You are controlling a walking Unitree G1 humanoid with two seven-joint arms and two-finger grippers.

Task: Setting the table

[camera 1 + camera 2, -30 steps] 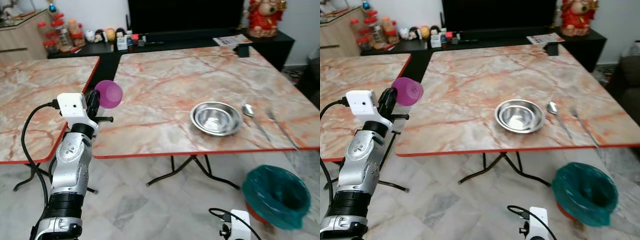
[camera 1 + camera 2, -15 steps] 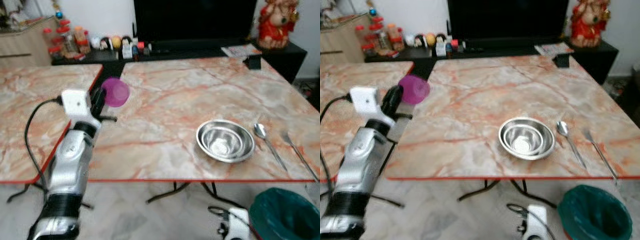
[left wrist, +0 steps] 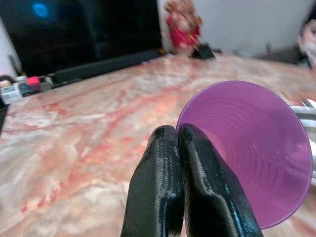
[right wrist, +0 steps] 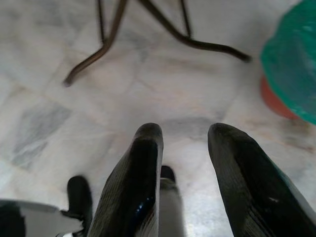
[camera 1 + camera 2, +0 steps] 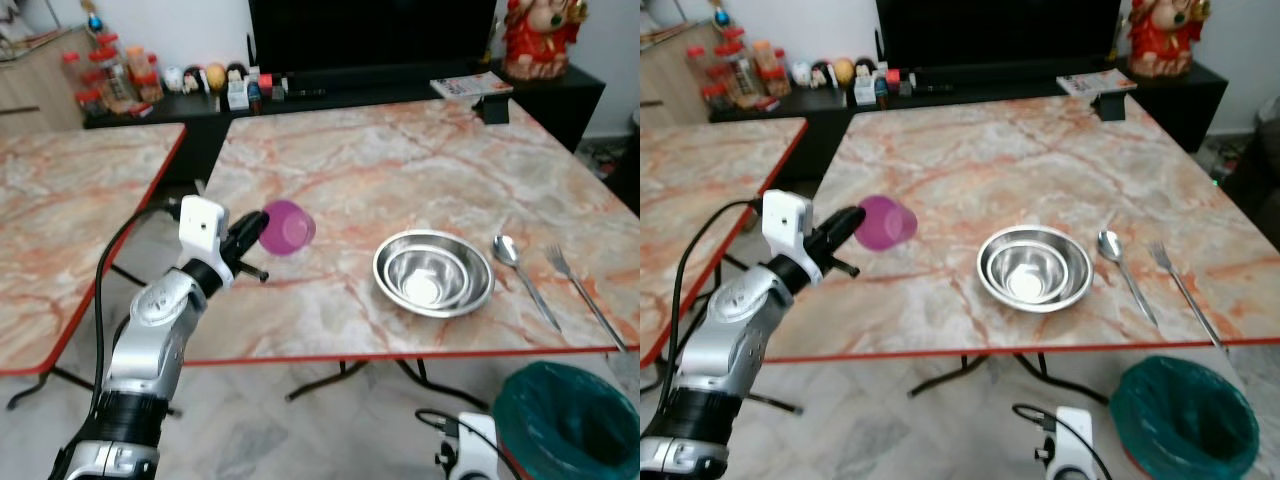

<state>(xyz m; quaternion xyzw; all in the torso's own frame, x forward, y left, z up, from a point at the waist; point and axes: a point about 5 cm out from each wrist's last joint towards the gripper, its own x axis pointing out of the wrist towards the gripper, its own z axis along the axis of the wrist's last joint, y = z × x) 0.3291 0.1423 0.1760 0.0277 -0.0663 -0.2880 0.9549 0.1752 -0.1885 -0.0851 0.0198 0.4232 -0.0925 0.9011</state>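
We see the left gripper (image 5: 252,228) pinching the rim of the purple cup (image 5: 287,227), which lies tilted on its side over the marble table (image 5: 400,160), left of the steel bowl (image 5: 433,272). Its wrist view looks into the cup's mouth (image 3: 249,148) — whether the cup touches the tabletop we cannot tell. The spoon (image 5: 518,267) and fork (image 5: 580,292) lie beside the bowl. The right gripper (image 4: 185,148) hangs spread above the floor.
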